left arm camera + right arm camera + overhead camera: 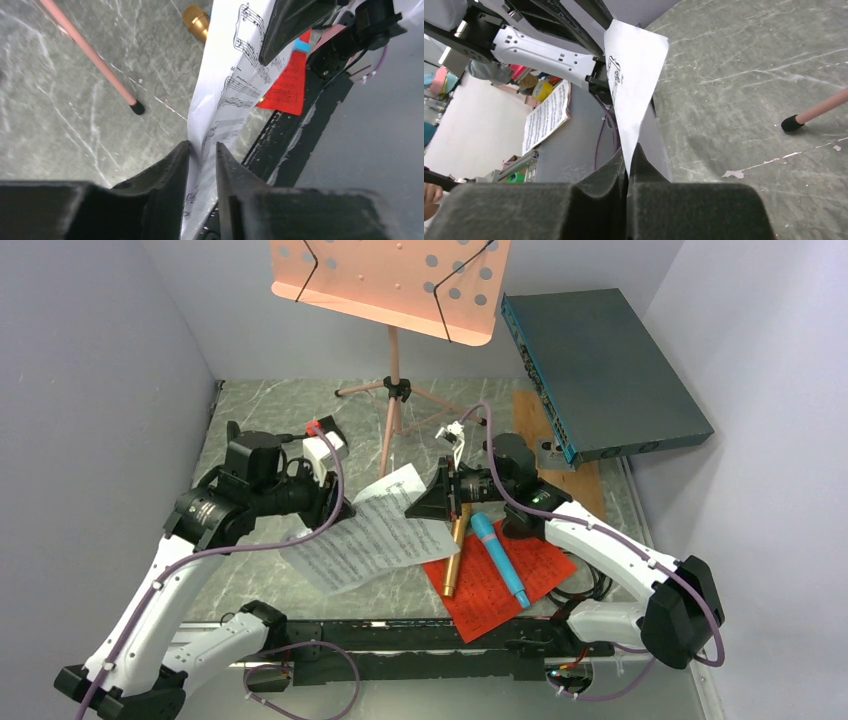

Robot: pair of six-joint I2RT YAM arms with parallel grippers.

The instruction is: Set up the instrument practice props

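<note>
Overhead, the white sheet-music page [370, 535] hangs off the table [250, 430], stretched between both arms in front of the pink music desk [390, 280], which stands on its tripod legs at the back. The right gripper [628, 150] has its 2 fingers pressed tight together on 1 corner of the page, and the paper rises out of the pinch. The left gripper [202, 147] is at the opposite edge, where its fingers stand slightly apart with the sheet running through the narrow gap, so the gap looks wider than the paper. Beneath and to the right of the lifted page, the red sheet-music page [540, 565] lies flat on the table near the front edge. The gold microphone [453, 558] and the blue microphone [500, 560] lie side by side across it, heads pointing toward the back. A rubber-tipped tripod foot [137, 107] rests on the marbled surface near both wrists. At the back right, a dark-teal box [610, 370] leans against the wall above a wooden board [528, 418].
</note>
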